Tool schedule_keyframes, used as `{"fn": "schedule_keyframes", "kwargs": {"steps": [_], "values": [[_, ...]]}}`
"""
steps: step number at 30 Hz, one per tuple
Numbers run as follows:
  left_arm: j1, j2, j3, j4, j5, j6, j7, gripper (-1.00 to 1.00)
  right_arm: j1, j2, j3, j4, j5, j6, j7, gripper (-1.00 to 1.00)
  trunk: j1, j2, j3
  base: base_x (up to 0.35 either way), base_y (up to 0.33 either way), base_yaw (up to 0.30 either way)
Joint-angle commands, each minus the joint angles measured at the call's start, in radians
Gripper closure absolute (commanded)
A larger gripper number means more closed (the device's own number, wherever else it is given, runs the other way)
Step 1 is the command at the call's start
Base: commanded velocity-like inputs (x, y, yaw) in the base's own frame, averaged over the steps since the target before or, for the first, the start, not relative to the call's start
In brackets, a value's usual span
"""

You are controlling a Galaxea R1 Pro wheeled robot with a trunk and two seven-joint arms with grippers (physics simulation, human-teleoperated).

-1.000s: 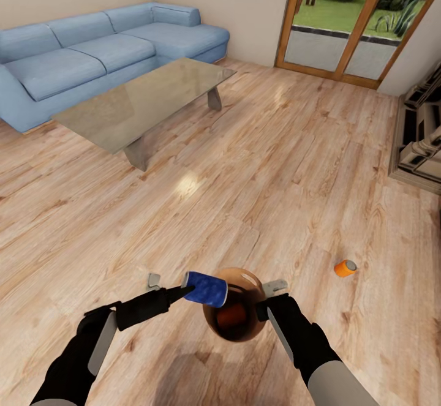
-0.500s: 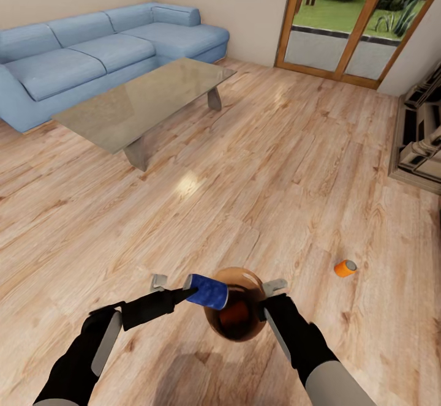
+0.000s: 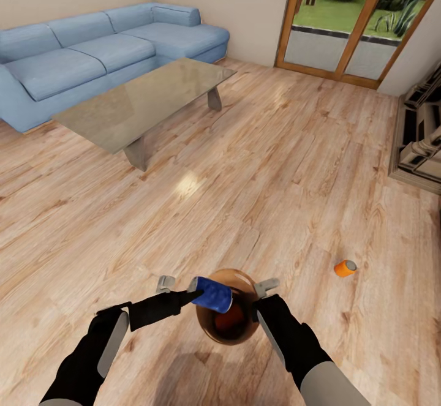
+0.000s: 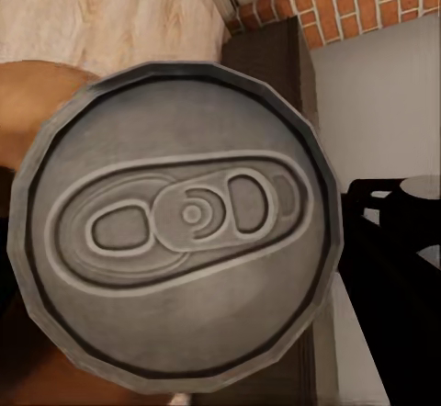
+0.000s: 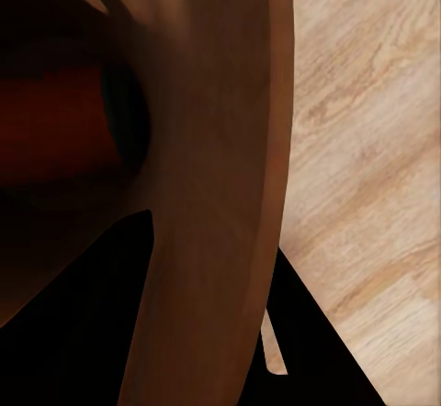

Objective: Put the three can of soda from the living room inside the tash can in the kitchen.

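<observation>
My left gripper [image 3: 184, 291] is shut on the dark blue can of soda [image 3: 212, 294], holding it on its side over the far left rim of the tash can [image 3: 240, 275]. The left wrist view looks straight at that can's silver top [image 4: 179, 236]. My right gripper [image 3: 260, 296] is shut on the bin's right rim and holds the bin above the floor. An orange can [image 3: 231, 321] lies inside the brown bin; it shows as a dim red-orange shape [image 5: 55, 121] past the bin's wall [image 5: 211, 149]. Another orange can [image 3: 345, 267] lies on the plank floor to the right.
A glass-topped coffee table [image 3: 144, 100] and a blue corner sofa [image 3: 92, 51] stand far left. A wood-framed glass door [image 3: 349, 26] is at the back and a dark low cabinet [image 3: 419, 142] on the right. Open plank floor lies between them.
The bin has shifted a little left in my right gripper, and the blue can has moved slightly right and lower, so it now hangs further over the bin's opening.
</observation>
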Motion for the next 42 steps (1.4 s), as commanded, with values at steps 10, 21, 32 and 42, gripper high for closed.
{"fn": "schedule_keyframes", "kwargs": {"steps": [10,21,32,42], "values": [[0.000,-0.022,-0.018,0.029,0.000,-0.008,0.056,1.00,0.000,0.003,0.001,0.000,-0.011,-0.002,0.001,1.00,0.000,0.000,0.000,0.000,0.000,0.000],[0.000,-0.028,-0.021,0.033,0.001,-0.009,0.103,-1.00,0.000,0.005,0.001,0.000,-0.011,-0.001,0.001,1.00,0.000,0.000,0.000,0.000,0.000,0.000],[0.000,0.037,-0.012,0.034,0.003,-0.005,-0.258,-1.00,0.000,0.005,0.001,0.000,-0.011,-0.001,0.001,1.00,0.000,0.000,0.000,0.000,0.000,0.000],[0.000,0.276,0.141,0.284,0.000,-0.111,-0.467,-1.00,0.000,0.003,0.001,0.000,-0.011,-0.003,0.005,1.00,0.000,0.000,0.000,0.000,0.000,0.000]]}}
